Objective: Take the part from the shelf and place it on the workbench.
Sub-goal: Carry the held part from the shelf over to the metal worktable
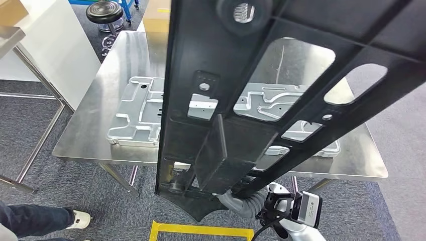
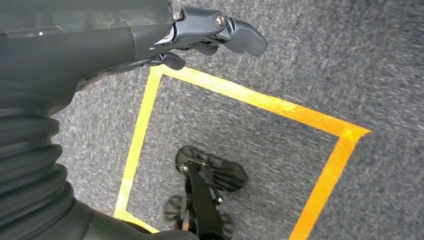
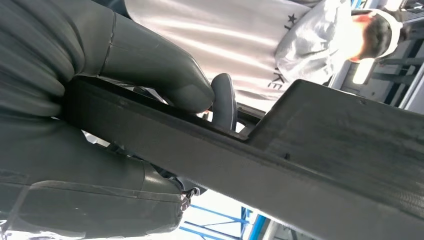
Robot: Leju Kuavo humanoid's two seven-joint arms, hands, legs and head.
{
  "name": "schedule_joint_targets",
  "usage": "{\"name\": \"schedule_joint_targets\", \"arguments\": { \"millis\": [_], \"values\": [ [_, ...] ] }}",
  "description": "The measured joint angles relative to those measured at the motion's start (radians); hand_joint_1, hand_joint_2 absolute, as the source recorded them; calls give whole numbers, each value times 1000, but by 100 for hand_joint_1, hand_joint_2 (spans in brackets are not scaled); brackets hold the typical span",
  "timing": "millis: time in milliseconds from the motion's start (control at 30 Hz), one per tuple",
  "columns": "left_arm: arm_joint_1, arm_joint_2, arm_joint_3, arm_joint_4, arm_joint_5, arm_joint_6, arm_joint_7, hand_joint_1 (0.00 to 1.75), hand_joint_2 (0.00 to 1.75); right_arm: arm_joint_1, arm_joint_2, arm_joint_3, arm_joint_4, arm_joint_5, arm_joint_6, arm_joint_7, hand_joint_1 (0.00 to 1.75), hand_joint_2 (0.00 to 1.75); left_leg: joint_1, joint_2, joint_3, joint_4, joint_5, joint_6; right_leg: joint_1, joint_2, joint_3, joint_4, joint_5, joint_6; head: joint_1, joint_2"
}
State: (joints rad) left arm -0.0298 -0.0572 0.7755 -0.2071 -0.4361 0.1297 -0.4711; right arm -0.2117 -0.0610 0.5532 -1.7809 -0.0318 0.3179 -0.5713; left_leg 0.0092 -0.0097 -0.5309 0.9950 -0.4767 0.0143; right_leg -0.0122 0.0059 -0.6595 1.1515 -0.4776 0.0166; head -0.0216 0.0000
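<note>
Black part off shelf, up in front of me, above steel surface. My right hand clamps its edge, thumb over, fingers under. Left hand hangs above floor, fingers apart, holding nothing. Left to do: lower part onto surface beside silver panel.
</note>
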Motion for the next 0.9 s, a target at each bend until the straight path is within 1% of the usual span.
{"name": "schedule_joint_targets", "arguments": {
  "millis": [33, 67, 100, 133, 200, 233, 267, 300, 333, 367, 400, 433, 467, 500, 533, 567, 600, 633, 700, 733, 767, 800, 833, 867, 900],
  "values": [
    [0, 0, 0, 0, -1, 0, 0, 0, 175, 0, 0, -3, -1, 0, -2, -1, 175, 175, -2, -1, 7, 1, -7, -4, 3, -1, 27, -68, 31, -5, 0, 0],
    [-1, 0, 0, 0, -2, -1, 0, 0, 175, 2, -1, -6, -2, 2, -5, -5, 175, 175, -4, -1, 11, 1, -13, -9, 5, -1, 46, -114, 48, -9, -1, 0],
    [-2, 1, 1, 0, -3, -1, 0, 0, 175, 4, -1, -9, -4, 6, -11, -10, 175, 175, -5, -1, 13, 1, -18, -14, 8, -1, 56, -135, 49, -13, -2, 0],
    [-3, 2, 2, 0, -5, -1, 0, 0, 175, 7, -2, -13, -8, 12, -19, -16, 175, 175, -6, -1, 15, -1, -21, -19, 10, 0, 59, -138, 43, -16, -2, 0],
    [-4, 5, 4, 0, -7, -1, 0, 0, 175, 13, -2, -21, -18, 24, -31, -27, 175, 175, -5, 1, 21, -2, -28, -30, 6, 2, 65, -145, 41, -25, -2, 0],
    [-5, 6, 5, 0, -9, -1, 0, 0, 175, 15, -2, -24, -23, 27, -34, -29, 175, 175, -5, 2, 19, 11, -37, -35, 4, 2, 71, -150, 40, -30, -3, 0],
    [-5, 7, 5, 0, -11, -1, 0, 0, 175, 17, -2, -26, -27, 31, -35, -31, 175, 175, -4, 3, 2, 50, -58, -41, 1, 1, 77, -156, 38, -34, -3, 0],
    [-5, 8, 6, 0, -12, -1, 0, 0, 175, 19, -2, -27, -31, 36, -37, -32, 175, 175, -2, 3, -28, 110, -85, -46, 0, 0, 83, -158, 35, -38, -4, 0],
    [-4, 8, 8, 0, -12, -1, 1, 0, 175, 22, -3, -27, -33, 42, -38, -32, 175, 175, 0, 3, -69, 183, -114, -50, 1, 0, 87, -158, 31, -41, -4, 0],
    [-3, 9, 10, 0, -12, 0, 1, 0, 175, 27, -3, -27, -35, 49, -39, -29, 175, 175, 1, 3, -110, 253, -135, -53, 1, -1, 92, -158, 27, -42, -4, 0],
    [-2, 10, 13, 0, -12, 0, 1, 0, 175, 32, -3, -27, -37, 54, -39, -26, 175, 175, 2, 4, -139, 289, -135, -55, 1, -1, 97, -158, 22, -42, -4, 0],
    [-1, 10, 16, 0, -12, 1, 1, 0, 175, 37, -3, -27, -37, 59, -40, -22, 175, 175, 3, 4, -148, 287, -112, -56, 1, 0, 104, -158, 17, -42, -4, 0],
    [-1, 11, 18, 0, -12, 2, 1, 0, 175, 40, -3, -27, -37, 61, -40, -18, 175, 175, 3, 4, -136, 241, -70, -55, 1, 1, 114, -158, 10, -40, -4, 0],
    [-1, 11, 20, 0, -12, 2, 1, 0, 175, 42, -3, -27, -37, 64, -41, -16, 175, 175, 4, 4, -111, 168, -20, -53, 1, 1, 124, -158, 3, -38, -4, 0],
    [-1, 12, 22, 0, -12, 3, 1, 0, 175, 42, -3, -27, -38, 65, -42, -15, 175, 175, 2, 4, -83, 97, 16, -49, 3, 2, 132, -157, -3, -34, -3, 0],
    [-2, 12, 23, 0, -12, 3, 1, 0, 175, 42, -2, -27, -39, 67, -43, -14, 175, 175, 0, 3, -61, 44, 38, -43, 5, 2, 137, -156, -9, -30, -3, 0],
    [-3, 12, 24, 0, -12, 3, 1, 0, 175, 42, -2, -27, -42, 69, -43, -14, 175, 175, -2, 3, -50, 16, 44, -38, 6, 3, 138, -156, -12, -25, -2, 0],
    [-4, 12, 25, 0, -12, 4, 1, 0, 175, 42, -2, -27, -45, 71, -43, -13, 175, 175, -5, 2, -47, 11, 39, -32, 7, 3, 138, -156, -14, -21, -2, 0],
    [-4, 13, 28, 0, -12, 6, 0, 0, 175, 42, -2, -27, -53, 74, -42, -12, 175, 175, -3, 2, -45, 4, 38, -21, 6, 3, 139, -156, -18, -11, -1, 0],
    [-4, 13, 29, 0, -12, 7, 0, 0, 175, 42, -2, -27, -57, 74, -42, -11, 175, 175, -1, 3, -41, 0, 38, -14, 6, 2, 136, -143, -27, -6, 0, 0],
    [-4, 13, 30, 0, -12, 8, 0, 0, 175, 42, -2, -28, -62, 75, -41, -11, 175, 175, 2, 3, -36, -5, 37, -8, 6, 2, 122, -110, -45, -3, 1, 0],
    [-5, 13, 31, 0, -12, 8, -1, 0, 175, 43, -2, -28, -66, 75, -41, -11, 175, 175, 3, 4, -31, -8, 36, -3, 5, 1, 94, -55, -71, 0, 3, 0],
    [-6, 13, 32, 0, -12, 8, -2, 0, 175, 44, -3, -28, -68, 75, -42, -11, 175, 175, 2, 4, -29, -8, 34, 1, 4, 0, 54, 17, -100, 2, 4, 0],
    [-6, 13, 33, 0, -13, 8, -2, 0, 175, 46, -4, -29, -69, 76, -44, -10, 175, 175, 2, 5, -27, -8, 31, 2, 3, 0, 11, 88, -123, 4, 5, 0],
    [-6, 13, 34, 0, -13, 8, -3, 0, 175, 49, -5, -31, -69, 80, -49, -9, 175, 175, 1, 4, -25, -7, 28, 3, 2, 0, -23, 137, -130, 5, 5, 0]
  ]
}}
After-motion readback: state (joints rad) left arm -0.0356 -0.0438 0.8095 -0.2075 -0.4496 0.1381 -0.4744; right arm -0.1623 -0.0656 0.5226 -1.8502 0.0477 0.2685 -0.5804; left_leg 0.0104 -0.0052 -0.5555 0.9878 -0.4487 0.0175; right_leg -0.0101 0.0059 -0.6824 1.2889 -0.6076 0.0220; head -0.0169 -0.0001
